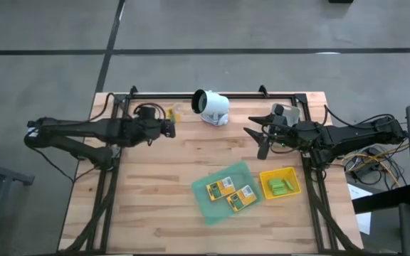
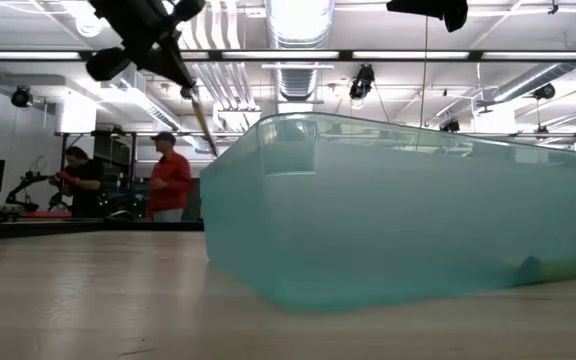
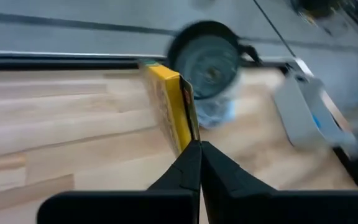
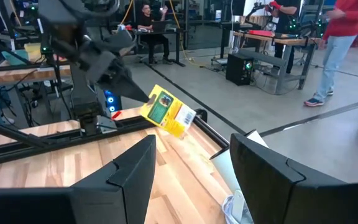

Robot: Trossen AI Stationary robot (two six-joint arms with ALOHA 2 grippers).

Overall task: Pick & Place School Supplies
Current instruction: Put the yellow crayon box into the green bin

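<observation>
We see the left gripper (image 1: 168, 128) in the upper left-centre of the high view, raised off the wooden table (image 1: 155, 213), with its fingers pinched narrow on the edge of a yellow-and-green printed packet (image 4: 168, 111). In the left wrist view that packet (image 3: 171, 112) stands edge-on, rising from the closed fingertips. In the right wrist view it hangs tilted from the far arm, above the table's black rear rail.

Two more printed packets (image 1: 231, 193) already lie flat, just beside each other, in the flat translucent green tray (image 1: 203, 205) at lower centre of the high view. The shallow yellow tray (image 1: 265, 176) touching its right side holds several light-green little blocks (image 1: 281, 187). A white cylindrical device (image 1: 211, 107) sits at the top centre of the table.

The right gripper (image 1: 260, 139) waits at right centre with its fingers part open and nothing between them.

We judge the step in hand to be setting the third packet down on the bare table. To do it well we would keep the pinch firm, since the hold is only on an edge and the packet can swing. We would aim for the bare part of the table below the gripper, lower until the packet nearly lies down, then release, keeping clear of the waiting right arm.
</observation>
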